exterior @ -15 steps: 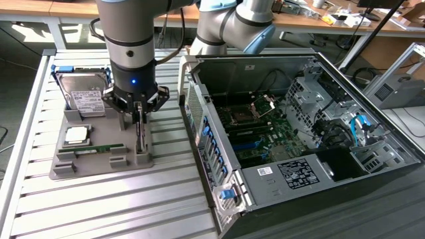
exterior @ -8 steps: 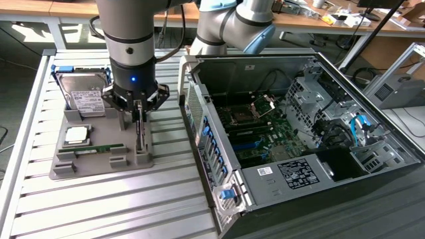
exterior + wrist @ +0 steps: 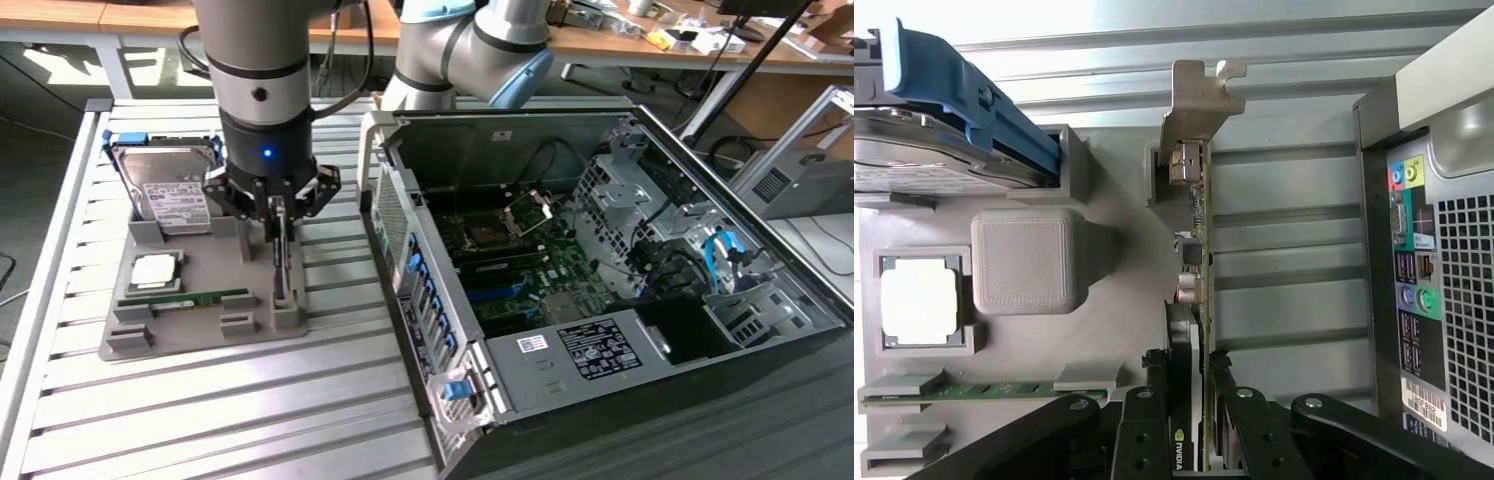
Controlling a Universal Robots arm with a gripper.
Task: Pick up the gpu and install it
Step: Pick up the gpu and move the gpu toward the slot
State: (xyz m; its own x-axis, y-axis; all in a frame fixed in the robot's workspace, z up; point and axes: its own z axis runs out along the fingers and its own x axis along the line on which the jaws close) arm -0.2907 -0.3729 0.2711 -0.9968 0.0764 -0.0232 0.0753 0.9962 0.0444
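Tool (image 3: 276, 215) hangs straight down over the grey fixture tray (image 3: 200, 335), clamped on the gpu (image 3: 280, 268). In the wrist view the tool (image 3: 1189, 365) shows its dark fingers (image 3: 1232, 400) pressed against both faces of the card (image 3: 1192, 250). The gpu stands on edge, upright, along the tray edge on the exterior view's right, the side facing the computer case (image 3: 414, 265). Its silvery bracket (image 3: 1196, 110) reaches past a slotted post at the tray (image 3: 1124, 290) rim. Cannot tell whether the lower edge is seated in the slot or just clear of it. A narrow strip of bare slatted worktop (image 3: 334, 330) separates the tray from the case wall; in the wrist view the worktop (image 3: 1284, 240) lies between the card and the case's port panel (image 3: 1414, 260). The case lies on its side with the top open and the board exposed. On the card's other side sit the hard drive (image 3: 167, 195), a square chip (image 3: 154, 268) and the memory stick (image 3: 187, 299), all apart from the card. A raised grey block (image 3: 1024, 260) is its nearest neighbour on the tray.
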